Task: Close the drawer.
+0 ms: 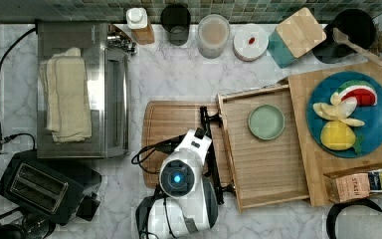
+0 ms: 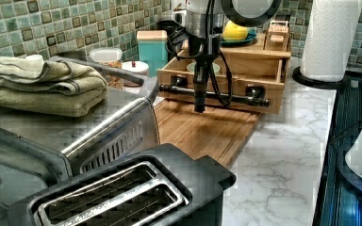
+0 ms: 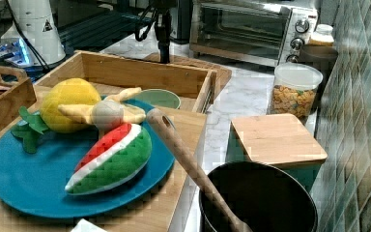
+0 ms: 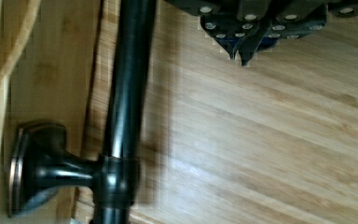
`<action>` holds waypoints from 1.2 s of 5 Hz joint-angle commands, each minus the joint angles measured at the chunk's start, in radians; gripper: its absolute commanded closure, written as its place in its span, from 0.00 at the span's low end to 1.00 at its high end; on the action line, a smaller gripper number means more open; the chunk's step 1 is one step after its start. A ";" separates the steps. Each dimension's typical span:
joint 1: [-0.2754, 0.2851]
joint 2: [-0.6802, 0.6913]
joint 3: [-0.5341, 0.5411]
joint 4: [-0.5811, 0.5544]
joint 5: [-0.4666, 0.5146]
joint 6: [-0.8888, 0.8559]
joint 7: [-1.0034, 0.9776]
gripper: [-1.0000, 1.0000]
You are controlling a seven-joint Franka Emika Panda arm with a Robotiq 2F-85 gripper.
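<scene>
Bamboo everywhere here. The drawer (image 1: 266, 149) is pulled well out of the wooden box (image 1: 323, 169) toward the top view's left, with its front edge overhanging the cutting board (image 1: 171, 129) on the marble table (image 1: 179, 74). A small green dish (image 1: 266, 122) sits inside it, near the back corner. The black bar handle (image 2: 212, 93) runs along the drawer's front on two posts.

The white arm (image 1: 184, 174) comes in from the top view's bottom edge and leans over the cutting board, wrist pointing straight down. In the left view the pincer (image 2: 199, 101) hangs vertically right in front of the handle, around its middle, tips well above the board. In the wrist view the fingertips (image 4: 242, 46) look pressed together with nothing between them, and the handle passes beside them, not gripped.

On the box top there's a blue plate (image 3: 38, 179) carrying plush fruit. A toaster oven (image 1: 79, 89) with a folded towel (image 1: 67, 94) stands at the top view's left.
</scene>
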 commanded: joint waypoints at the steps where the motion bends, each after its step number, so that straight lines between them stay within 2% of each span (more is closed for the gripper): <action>1: -0.063 0.084 -0.096 0.100 0.100 -0.003 -0.203 1.00; 2: -0.084 0.084 -0.135 0.130 0.109 -0.043 -0.293 1.00; 3: -0.172 0.096 -0.129 0.186 0.090 -0.092 -0.365 1.00; 4: -0.134 0.135 -0.253 0.234 0.136 -0.083 -0.477 1.00; 5: -0.178 0.164 -0.283 0.290 0.187 -0.101 -0.561 1.00; 6: -0.192 0.203 -0.328 0.336 0.227 -0.092 -0.643 1.00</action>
